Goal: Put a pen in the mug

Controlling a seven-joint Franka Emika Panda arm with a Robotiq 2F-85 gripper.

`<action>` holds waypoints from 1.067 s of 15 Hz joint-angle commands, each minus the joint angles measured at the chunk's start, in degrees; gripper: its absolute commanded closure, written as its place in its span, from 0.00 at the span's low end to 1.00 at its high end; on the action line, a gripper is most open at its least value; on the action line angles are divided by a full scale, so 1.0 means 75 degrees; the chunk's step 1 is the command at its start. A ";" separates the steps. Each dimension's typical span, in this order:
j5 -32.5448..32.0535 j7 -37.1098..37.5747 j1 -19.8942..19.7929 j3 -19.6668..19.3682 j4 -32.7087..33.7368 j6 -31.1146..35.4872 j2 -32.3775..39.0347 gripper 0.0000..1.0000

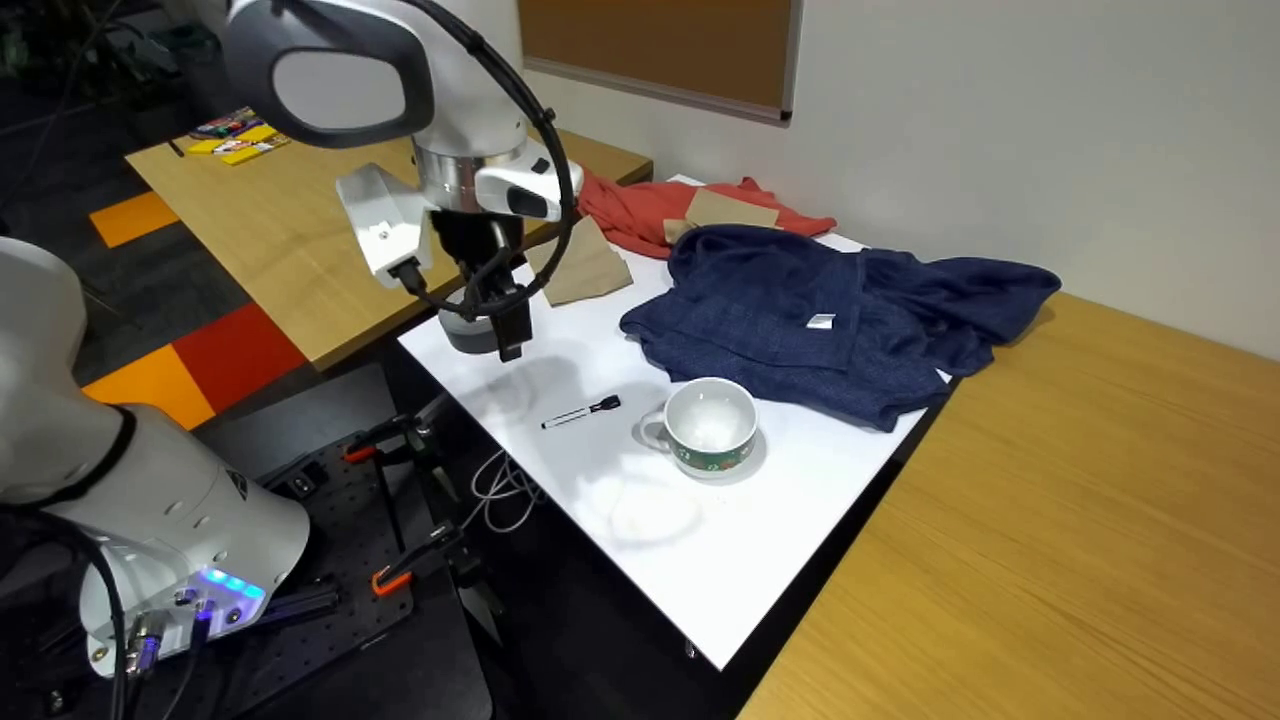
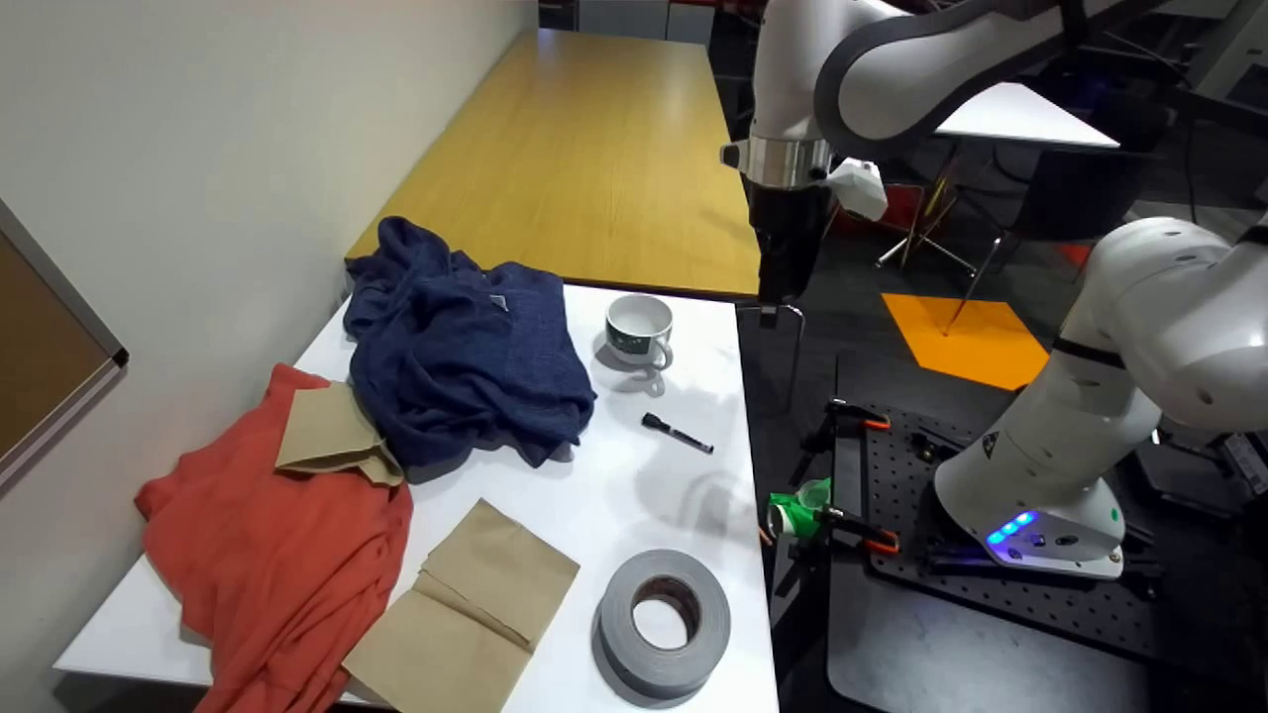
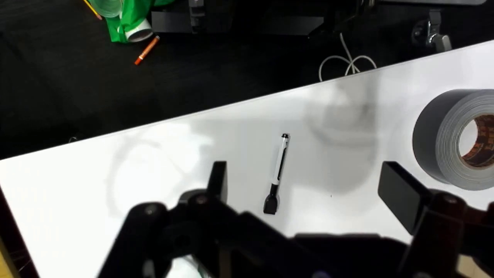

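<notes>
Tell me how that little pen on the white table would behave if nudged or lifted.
The pen looks stiff, judging by its straight barrel, and probably light, being so slim. Nudged, it might swivel rather than roll far, since its black end flares wider than the barrel.

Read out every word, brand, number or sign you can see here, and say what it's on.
Nothing reads clearly enough to quote.
Tape roll: orange lettering inside the core, blurred and cut off.
Pen: dark barrel markings, too small.
Mug: green pattern, no readable letters.
Navy cloth: white tag, no legible words.
Robot base: triangular sign, symbol too small.
</notes>
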 commanded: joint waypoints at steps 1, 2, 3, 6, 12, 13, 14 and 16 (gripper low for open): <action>0.0485 0.0529 0.0156 0.0254 -0.0451 0.1261 0.0386 0.00; 0.0600 0.0661 0.0185 0.0321 -0.0553 0.1684 0.0527 0.00; 0.0742 0.0758 0.0225 0.0357 -0.0613 0.2104 0.0752 0.00; 0.1078 0.0917 0.0325 0.0450 -0.0673 0.3104 0.1464 0.00; 0.1434 0.1125 0.0413 0.0745 -0.0489 0.4666 0.3001 0.00; 0.1363 0.1276 0.0403 0.0802 -0.0461 0.4865 0.3219 0.00; 0.1318 0.1395 0.0394 0.0855 -0.0424 0.5048 0.3427 0.00; 0.1278 0.1575 0.0373 0.0941 -0.0325 0.5343 0.3791 0.00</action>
